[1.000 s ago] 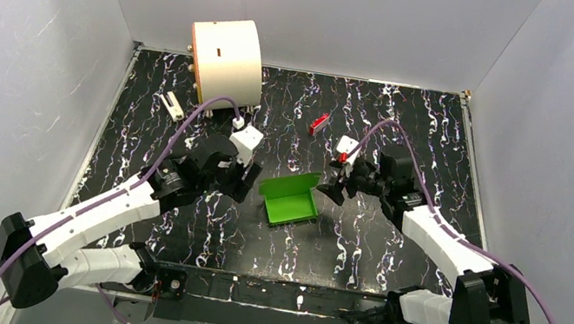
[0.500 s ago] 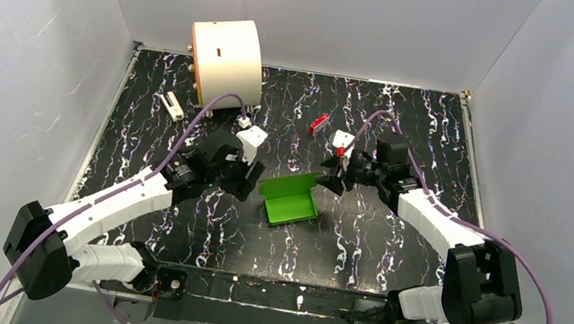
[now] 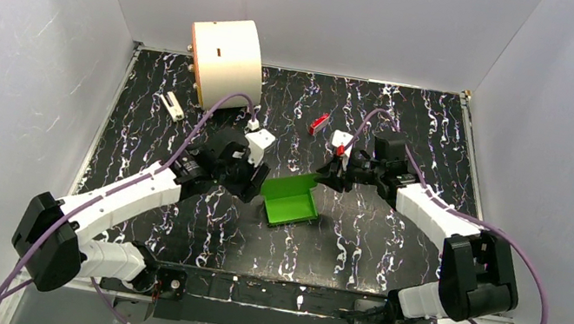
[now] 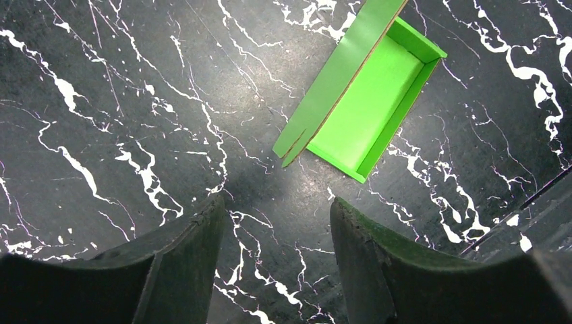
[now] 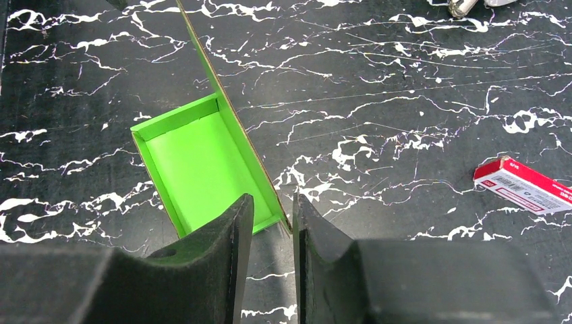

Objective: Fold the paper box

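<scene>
Closing the lid looks to us the step in hand: the paper box [image 3: 290, 200] sits at the middle of the desk [image 3: 411, 139], an open tray with its lid flap [image 4: 332, 81] upright, and the next move likely calls for pinching that flap's corner and tipping it over the tray. We note the right arm [image 3: 432, 222] reaching in low from the right, right jaws narrowly parted astride the flap's corner, not clamped; the left arm [image 3: 129, 193] angles down at the box's left end, left jaws spread, empty.
</scene>
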`<action>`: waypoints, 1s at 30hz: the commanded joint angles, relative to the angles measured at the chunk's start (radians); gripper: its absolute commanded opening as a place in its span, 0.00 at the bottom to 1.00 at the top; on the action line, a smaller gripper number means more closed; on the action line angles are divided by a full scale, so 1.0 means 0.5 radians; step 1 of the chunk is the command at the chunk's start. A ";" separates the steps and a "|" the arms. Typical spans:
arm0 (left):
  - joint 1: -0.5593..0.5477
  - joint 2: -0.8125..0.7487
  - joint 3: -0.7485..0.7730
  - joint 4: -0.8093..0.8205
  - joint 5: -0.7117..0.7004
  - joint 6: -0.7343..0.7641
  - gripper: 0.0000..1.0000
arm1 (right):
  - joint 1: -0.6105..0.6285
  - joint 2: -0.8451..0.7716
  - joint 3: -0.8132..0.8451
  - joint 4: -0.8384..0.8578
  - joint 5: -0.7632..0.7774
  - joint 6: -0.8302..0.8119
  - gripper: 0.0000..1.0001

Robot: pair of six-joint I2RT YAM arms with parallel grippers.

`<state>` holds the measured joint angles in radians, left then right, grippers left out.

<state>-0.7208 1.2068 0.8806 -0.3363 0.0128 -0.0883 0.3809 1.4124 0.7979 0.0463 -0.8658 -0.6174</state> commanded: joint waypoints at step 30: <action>0.018 0.123 0.181 -0.040 0.080 0.112 0.40 | -0.014 -0.019 0.095 -0.090 -0.027 -0.066 0.31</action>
<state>-0.7162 1.2720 0.9321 -0.3443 0.0418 -0.0448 0.3798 1.4483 0.8238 -0.0036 -0.8768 -0.6346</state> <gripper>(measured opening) 0.408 0.309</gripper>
